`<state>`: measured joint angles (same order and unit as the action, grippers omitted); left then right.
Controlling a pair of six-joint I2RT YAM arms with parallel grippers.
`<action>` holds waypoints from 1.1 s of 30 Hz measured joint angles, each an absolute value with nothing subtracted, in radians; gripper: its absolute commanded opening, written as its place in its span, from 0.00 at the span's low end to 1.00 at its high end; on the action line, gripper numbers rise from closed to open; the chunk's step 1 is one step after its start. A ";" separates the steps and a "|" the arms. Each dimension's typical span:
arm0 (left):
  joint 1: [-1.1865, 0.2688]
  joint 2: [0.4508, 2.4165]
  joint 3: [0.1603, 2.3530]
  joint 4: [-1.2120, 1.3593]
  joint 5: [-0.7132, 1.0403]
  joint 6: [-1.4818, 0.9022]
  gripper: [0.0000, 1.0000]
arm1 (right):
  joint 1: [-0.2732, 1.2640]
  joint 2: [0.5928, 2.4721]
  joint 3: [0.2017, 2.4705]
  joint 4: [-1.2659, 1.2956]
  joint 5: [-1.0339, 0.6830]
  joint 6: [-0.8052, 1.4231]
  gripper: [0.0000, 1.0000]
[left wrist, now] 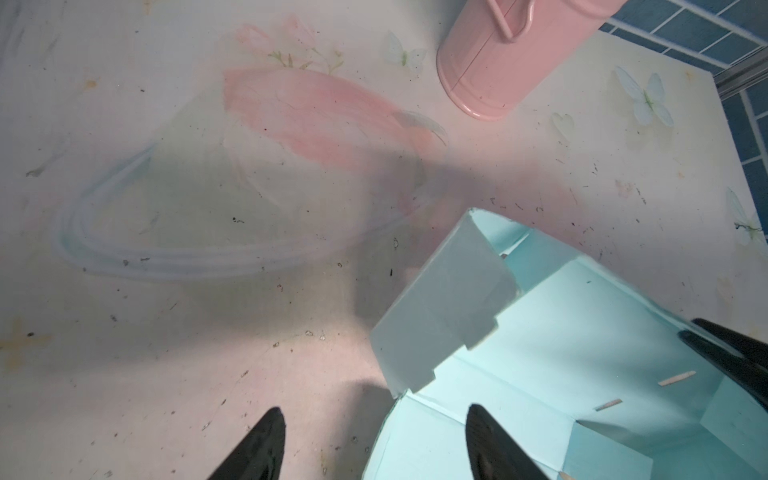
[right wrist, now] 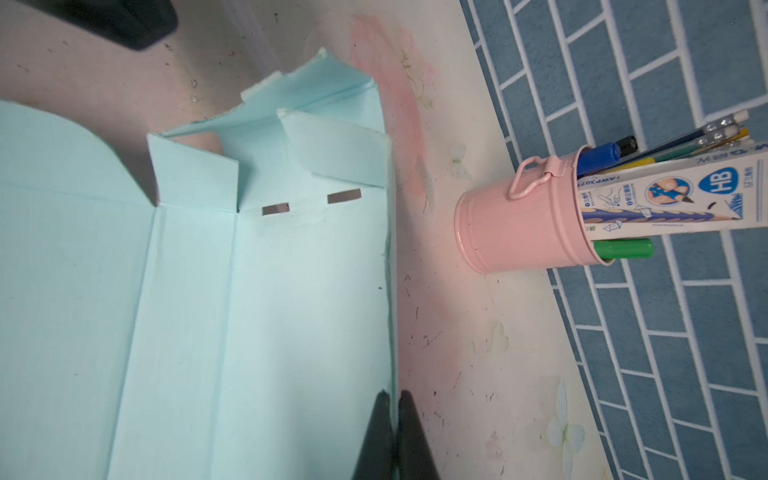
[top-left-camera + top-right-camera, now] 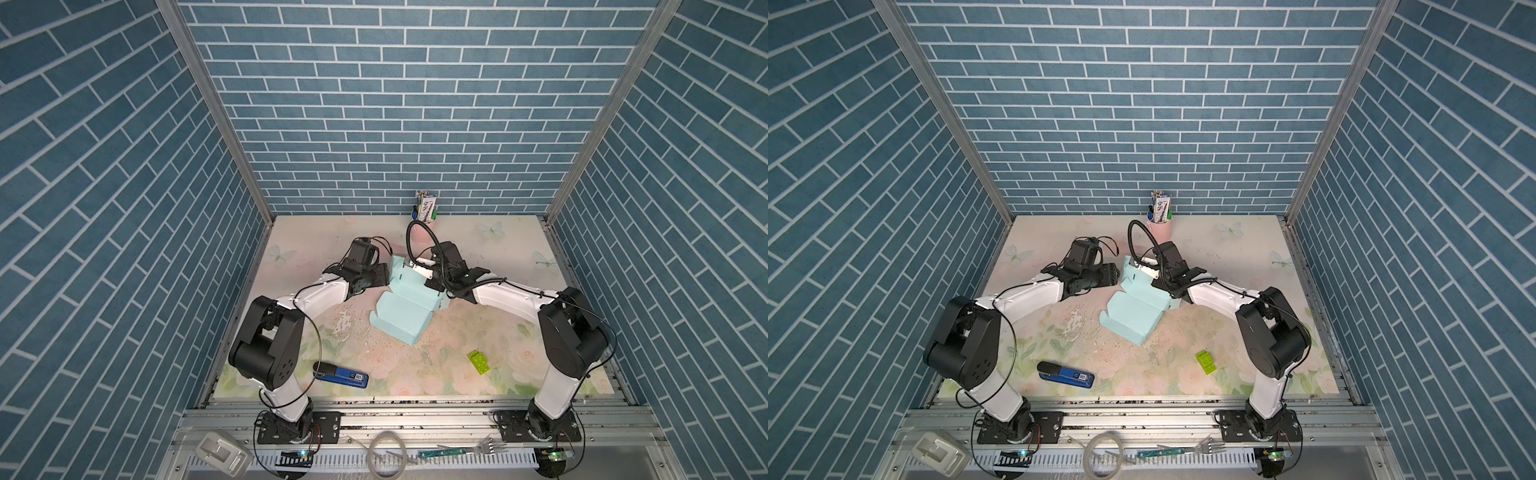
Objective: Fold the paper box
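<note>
The right pincer (image 2: pixel 393 399) pinches the raised far edge of the paper box (image 3: pixel 401 316), lying midway on the surface (image 3: pixel 478 324) before a pink pen cup (image 2: pixel 511 228); the left pincer (image 1: pixel 374 413) hangs released beside its flap.

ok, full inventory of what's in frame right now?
paper box: 1, pale mint, mid-table, partly folded
stapler: 1, blue and black, front left of table
toy brick: 1, bright green, front right
pen cup: 1, pink, back of table, holding pens and a pencil carton
fork: 1, pale grey, front rail
tubing loop: 1, clear, front rail
plastic part: 1, white, front rail, left end
left gripper: 1, black, open, at box's left side
right gripper: 1, black, shut on box edge nearest the cup
</note>
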<state>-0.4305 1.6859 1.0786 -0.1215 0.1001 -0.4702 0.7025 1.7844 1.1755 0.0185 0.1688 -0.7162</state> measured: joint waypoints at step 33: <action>-0.447 1.835 1.144 -0.008 0.123 -0.360 0.32 | 0.707 1.772 1.132 0.129 0.150 -0.687 0.00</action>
